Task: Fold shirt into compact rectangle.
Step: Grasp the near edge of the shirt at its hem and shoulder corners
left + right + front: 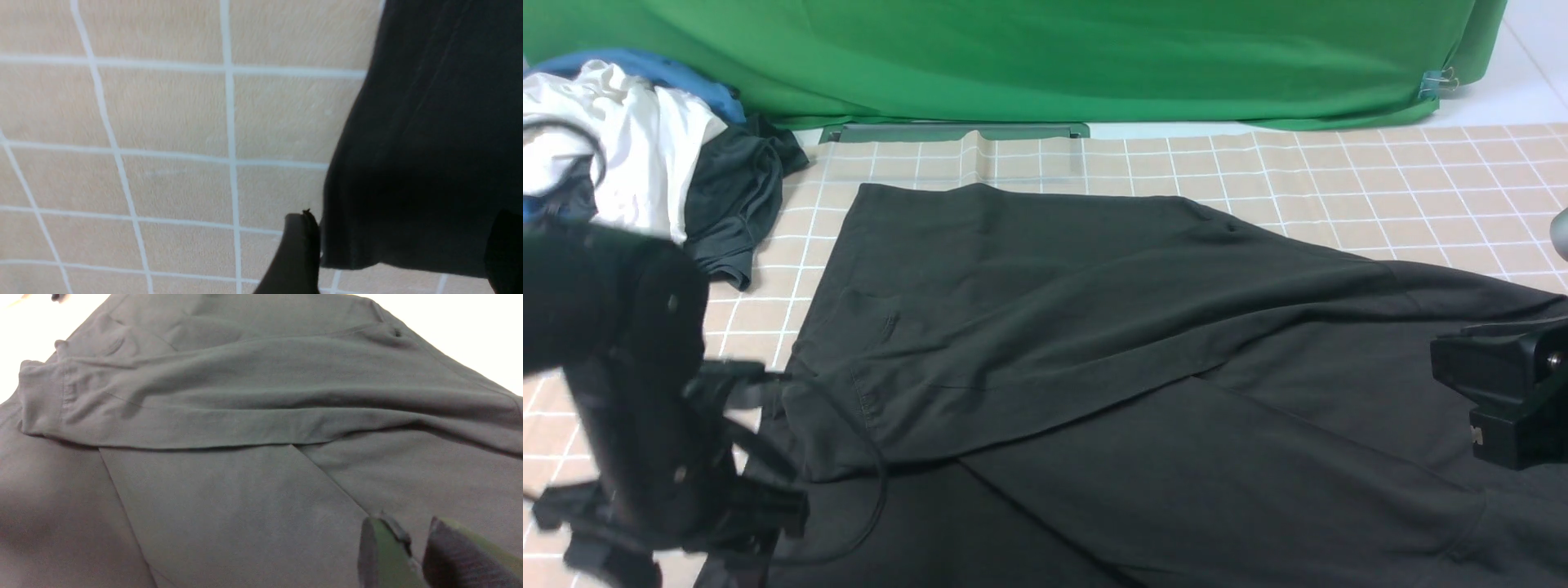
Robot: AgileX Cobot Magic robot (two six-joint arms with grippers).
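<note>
Shirt (1094, 327) lies part-folded on desk (1339, 180), far flap laid over. Left claw (402, 249) spread astride cloth edge, gripping nothing. Right claw (416, 547) narrowly parted, empty. Advise: pinch both ends evenly, keep crease straight.

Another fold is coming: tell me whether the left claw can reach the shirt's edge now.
Likely yes: the left claw stands open with the shirt edge between its fingers, nothing blocking.

A black shirt (1094, 343) lies partly folded on a beige checked tablecloth (1339, 180), clothes (645, 139) heaped far left, green backdrop (1054, 57) behind.
</note>
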